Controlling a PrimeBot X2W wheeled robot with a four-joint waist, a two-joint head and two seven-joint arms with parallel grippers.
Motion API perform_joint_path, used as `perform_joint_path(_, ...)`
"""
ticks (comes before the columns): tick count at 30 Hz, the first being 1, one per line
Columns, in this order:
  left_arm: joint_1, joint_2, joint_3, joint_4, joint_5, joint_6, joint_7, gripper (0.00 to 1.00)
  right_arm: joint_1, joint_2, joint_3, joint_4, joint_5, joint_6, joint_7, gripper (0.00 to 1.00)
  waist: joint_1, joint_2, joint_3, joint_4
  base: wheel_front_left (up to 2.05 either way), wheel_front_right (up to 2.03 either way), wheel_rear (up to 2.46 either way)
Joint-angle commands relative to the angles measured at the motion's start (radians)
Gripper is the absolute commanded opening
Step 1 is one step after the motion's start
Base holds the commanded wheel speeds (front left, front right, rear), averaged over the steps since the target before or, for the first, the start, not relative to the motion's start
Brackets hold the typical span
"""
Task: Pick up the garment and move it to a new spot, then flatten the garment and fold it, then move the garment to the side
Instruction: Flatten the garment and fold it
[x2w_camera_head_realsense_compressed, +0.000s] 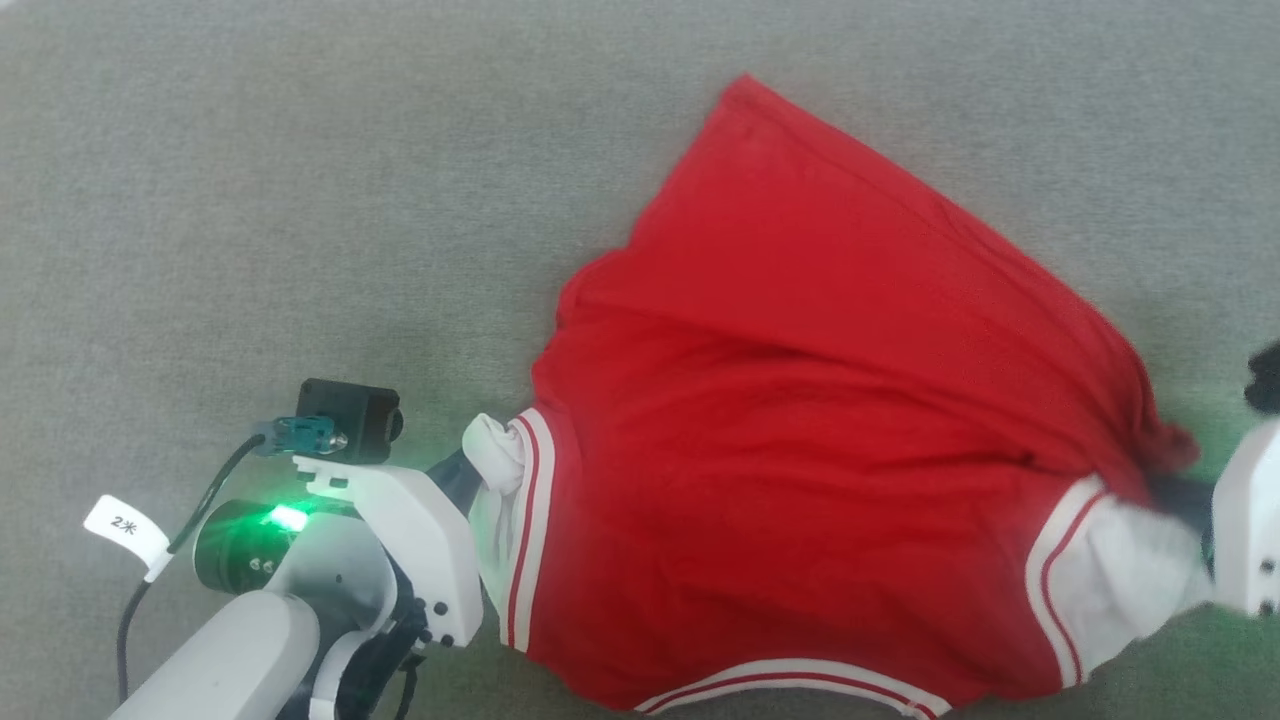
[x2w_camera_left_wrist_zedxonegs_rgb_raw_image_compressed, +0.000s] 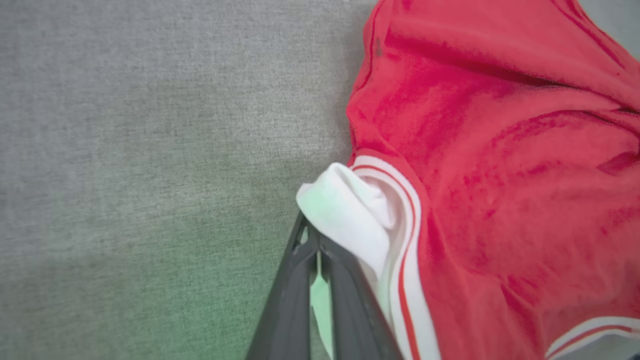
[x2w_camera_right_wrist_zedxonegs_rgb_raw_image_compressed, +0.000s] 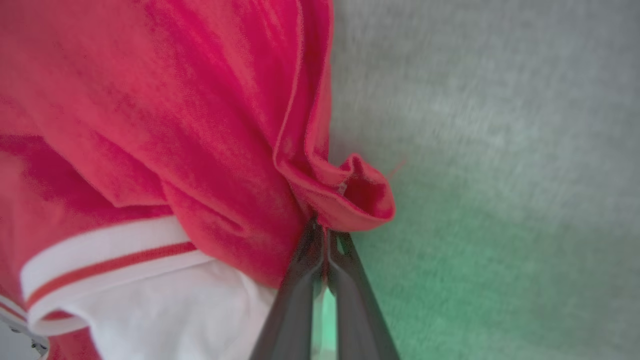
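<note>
The garment is sprawling rumpled across the grey surface, left pincer clamping its white sleeve, right pincer pinching a red fold; flattening and folding are waiting.

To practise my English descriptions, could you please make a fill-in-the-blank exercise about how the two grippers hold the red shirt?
1. The left gripper is shut on the ____ sleeve end of the red jersey-style shirt.
2. The right gripper is shut on a fold of ____ cloth of that shirt.
3. Under the shirt is a flat fabric surface of ____ colour.
Missing words: white; red; grey.
</note>
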Motion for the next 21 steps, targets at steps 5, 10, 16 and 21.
perform_joint_path(5,0.0,0.011,0.01,0.007,-0.008,-0.002,0.001,0.0,0.169,0.104,-0.018,-0.001,-0.071,-0.002,0.034,0.0,0.0,-0.0001,-0.001,-0.018,0.0,0.0,0.0)
perform_joint_path(10,-0.008,0.01,0.008,0.018,-0.011,-0.005,0.002,0.0,0.176,0.157,-0.042,0.003,-0.142,-0.002,0.0,1.0,0.0,-0.0001,-0.006,-0.025,0.0,0.0,0.0)
perform_joint_path(16,-0.002,0.013,0.008,0.026,-0.018,-0.01,0.001,0.0,0.138,0.15,-0.09,-0.087,-0.162,-0.003,0.006,1.0,0.0,-0.0001,-0.031,-0.027,0.0,0.0,0.0)
perform_joint_path(21,0.01,0.013,0.002,0.025,-0.02,-0.015,0.002,0.0,0.077,0.151,-0.131,-0.209,-0.167,-0.002,0.01,1.0,0.0,-0.0001,-0.054,-0.015,0.0,0.0,0.0)
